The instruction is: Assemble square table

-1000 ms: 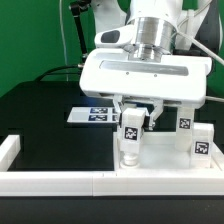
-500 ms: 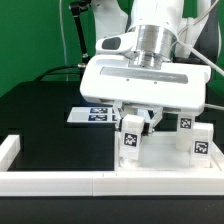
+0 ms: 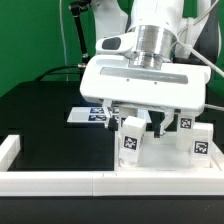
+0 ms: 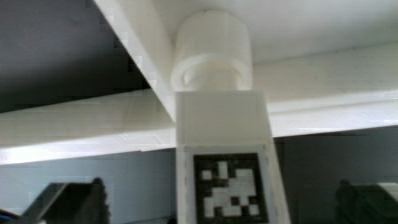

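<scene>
The square table's white slab (image 3: 165,152) lies at the exterior view's right, against the front rail. A white tagged leg (image 3: 131,143) stands upright on its near left corner, and a second leg (image 3: 199,146) stands at its right. My gripper (image 3: 134,122) hangs tilted over the first leg, open, with a finger on each side and a gap to both. In the wrist view the leg (image 4: 222,150) fills the middle, tag facing me. The dark fingertips (image 4: 71,200) stand well clear of it, and the gripper (image 4: 221,205) holds nothing.
A long low white border rail (image 3: 55,181) runs along the front, with a short return at the exterior view's left (image 3: 9,150). The marker board (image 3: 90,113) lies flat on the black table behind the gripper. Cables hang at the back left.
The jaws have spread wide, letting go of the leg they were shut on. The leg stays upright on the slab. The arm itself has hardly moved.
</scene>
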Controlling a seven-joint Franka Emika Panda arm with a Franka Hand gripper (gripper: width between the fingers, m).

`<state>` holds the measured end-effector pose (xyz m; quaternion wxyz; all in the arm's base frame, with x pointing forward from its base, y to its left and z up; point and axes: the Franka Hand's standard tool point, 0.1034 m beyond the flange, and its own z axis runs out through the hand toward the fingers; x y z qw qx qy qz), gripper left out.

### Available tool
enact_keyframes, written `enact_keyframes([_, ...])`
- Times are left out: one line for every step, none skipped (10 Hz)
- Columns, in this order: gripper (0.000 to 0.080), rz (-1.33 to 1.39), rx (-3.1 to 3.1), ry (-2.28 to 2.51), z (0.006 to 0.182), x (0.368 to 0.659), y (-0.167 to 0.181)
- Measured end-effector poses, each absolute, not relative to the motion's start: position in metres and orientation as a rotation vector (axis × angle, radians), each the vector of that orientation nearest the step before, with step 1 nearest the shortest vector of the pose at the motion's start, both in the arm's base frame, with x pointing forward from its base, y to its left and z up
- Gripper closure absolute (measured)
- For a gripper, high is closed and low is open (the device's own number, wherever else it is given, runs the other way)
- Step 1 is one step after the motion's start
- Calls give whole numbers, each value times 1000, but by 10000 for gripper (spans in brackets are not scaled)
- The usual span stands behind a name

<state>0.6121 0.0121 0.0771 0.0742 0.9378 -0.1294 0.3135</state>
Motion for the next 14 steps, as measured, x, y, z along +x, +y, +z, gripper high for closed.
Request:
enact_keyframes([151,941,2815,-387,77,612,12])
enact_keyframes([151,941,2815,-386,77,612,12])
enact_keyframes([151,940,2814,-385,77,612,12])
enact_keyframes([151,940,2814,-385,77,612,12])
enact_keyframes([151,912,2826,-393,76,611,12])
enact_keyframes([151,829,2876,-439,82,612,12])
enact_keyframes([151,791,2914,-502,96,615,7])
enact_keyframes([151,705,2954,-542,96,616,2])
enact_keyframes([151,694,2961,-564,101,624,-5])
enact_keyframes([151,677,2965,-575,103,627,-12])
enact_keyframes([151,495,3026,-616,97,624,-13])
enact_keyframes([151,349,3074,-647,101,629,-12])
enact_keyframes([151,305,3087,-670,103,635,-12])
enact_keyframes([151,137,3115,-698,98,629,-7])
